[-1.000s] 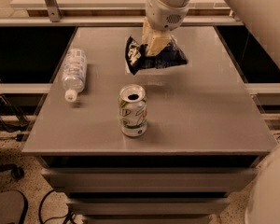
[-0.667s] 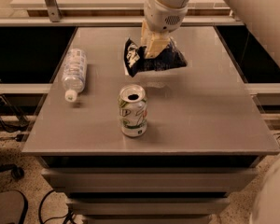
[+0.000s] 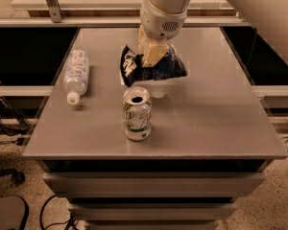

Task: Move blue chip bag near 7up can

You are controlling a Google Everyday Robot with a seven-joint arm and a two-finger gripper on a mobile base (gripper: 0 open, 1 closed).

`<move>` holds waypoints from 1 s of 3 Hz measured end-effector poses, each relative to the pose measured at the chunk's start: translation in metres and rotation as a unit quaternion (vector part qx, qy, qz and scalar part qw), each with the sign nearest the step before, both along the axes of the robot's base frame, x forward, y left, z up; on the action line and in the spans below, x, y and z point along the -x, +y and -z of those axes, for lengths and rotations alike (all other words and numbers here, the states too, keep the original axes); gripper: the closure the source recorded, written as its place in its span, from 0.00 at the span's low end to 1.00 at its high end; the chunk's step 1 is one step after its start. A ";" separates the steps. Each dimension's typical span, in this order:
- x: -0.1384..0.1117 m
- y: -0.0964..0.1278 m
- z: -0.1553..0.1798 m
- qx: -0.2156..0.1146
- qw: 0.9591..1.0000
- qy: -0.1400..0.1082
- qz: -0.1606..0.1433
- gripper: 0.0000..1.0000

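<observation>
The blue chip bag (image 3: 153,67), dark navy with white lettering, hangs in my gripper (image 3: 153,56) just above the table, right behind the 7up can. The gripper comes down from the top of the view and is shut on the bag's upper middle. The 7up can (image 3: 136,113), white-silver with green markings and an opened top, stands upright near the table's front middle. The bag's lower edge is a short way behind and above the can's top, not touching it.
A clear plastic water bottle (image 3: 76,74) with a white cap lies on its side at the left of the grey table (image 3: 216,114). The table stands on drawers. A second counter runs behind. Cables lie on the floor at left.
The gripper with the bag has moved slightly toward the front, closer to the can. The can and the bottle have not moved.
</observation>
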State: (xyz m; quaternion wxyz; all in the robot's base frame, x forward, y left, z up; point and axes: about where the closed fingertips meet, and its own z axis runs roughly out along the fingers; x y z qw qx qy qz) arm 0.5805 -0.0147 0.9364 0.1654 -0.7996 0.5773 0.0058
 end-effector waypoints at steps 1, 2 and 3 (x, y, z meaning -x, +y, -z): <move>0.016 0.010 0.003 -0.001 1.000 0.011 -0.003 1.00; 0.029 0.021 0.012 -0.004 1.000 0.026 -0.009 1.00; 0.039 0.031 0.019 -0.008 0.999 0.039 -0.017 1.00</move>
